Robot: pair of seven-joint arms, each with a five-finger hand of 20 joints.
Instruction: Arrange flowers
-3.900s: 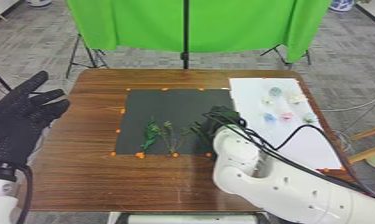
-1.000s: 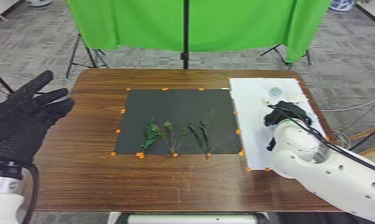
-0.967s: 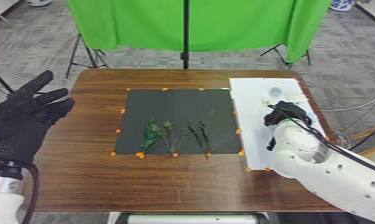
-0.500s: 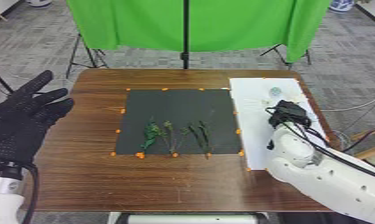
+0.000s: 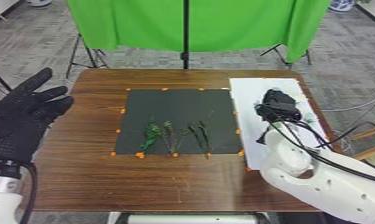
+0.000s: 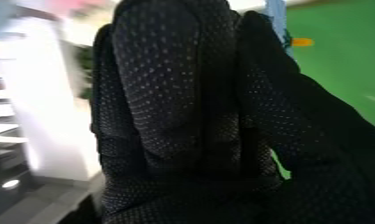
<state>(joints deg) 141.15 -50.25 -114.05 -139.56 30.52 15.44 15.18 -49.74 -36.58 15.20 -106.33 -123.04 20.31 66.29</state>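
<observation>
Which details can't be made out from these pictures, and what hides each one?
- Head view: whatever lies on the white sheet beneath the right hand, hidden by that hand.
- Head view: part of the left hand, cut off by the picture's edge.
- Head view: leaf detail on the green stems, too small.
- Right wrist view: what the pink patch is, blurred and cut off by an edge.

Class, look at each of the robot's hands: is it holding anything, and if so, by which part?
The left hand is open and holds nothing. Whether the right hand, over the white board, holds anything cannot be told.
</observation>
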